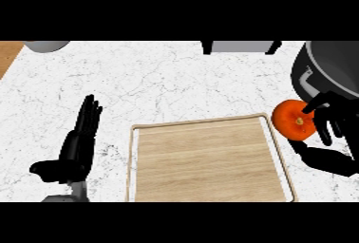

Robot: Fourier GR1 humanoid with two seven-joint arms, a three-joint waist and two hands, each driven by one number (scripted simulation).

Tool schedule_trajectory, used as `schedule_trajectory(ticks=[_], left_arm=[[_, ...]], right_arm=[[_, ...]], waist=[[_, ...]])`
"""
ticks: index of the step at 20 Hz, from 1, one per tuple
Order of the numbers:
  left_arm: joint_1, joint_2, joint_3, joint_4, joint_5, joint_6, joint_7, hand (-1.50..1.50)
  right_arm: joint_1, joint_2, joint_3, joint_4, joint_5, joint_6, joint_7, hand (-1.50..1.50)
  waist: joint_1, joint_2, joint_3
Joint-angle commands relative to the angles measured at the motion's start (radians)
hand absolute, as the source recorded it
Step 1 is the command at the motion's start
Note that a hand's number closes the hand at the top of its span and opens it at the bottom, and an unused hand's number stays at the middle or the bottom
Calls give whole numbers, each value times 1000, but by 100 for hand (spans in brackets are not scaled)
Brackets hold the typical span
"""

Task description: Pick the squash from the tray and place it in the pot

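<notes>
Nearest us lies the tray, and just off its right edge we see our right hand curled round the squash, the pot close above it, our left hand resting open.

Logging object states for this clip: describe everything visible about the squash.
The squash is round, bright orange, with a small pale stem spot facing up. It is off the wooden tray, beside its right rim, held by the right hand, fingers curled round it, near the dark pot but not inside it.

Pale wood-grain tray, white marbled counter, dark matt pot
</notes>
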Motion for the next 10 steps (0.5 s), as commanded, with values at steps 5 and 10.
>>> schedule_trajectory(ticks=[5, 10], left_arm=[[-32, 27, 42, 17, 16, -40, 20, 0], [26, -20, 1, 52, -16, -29, -81, 0]], right_arm=[[-187, -58, -163, 316, -17, -39, -69, 150], [-336, -115, -228, 611, -14, -110, -157, 150]], waist=[[7, 2, 0], [17, 5, 0]])
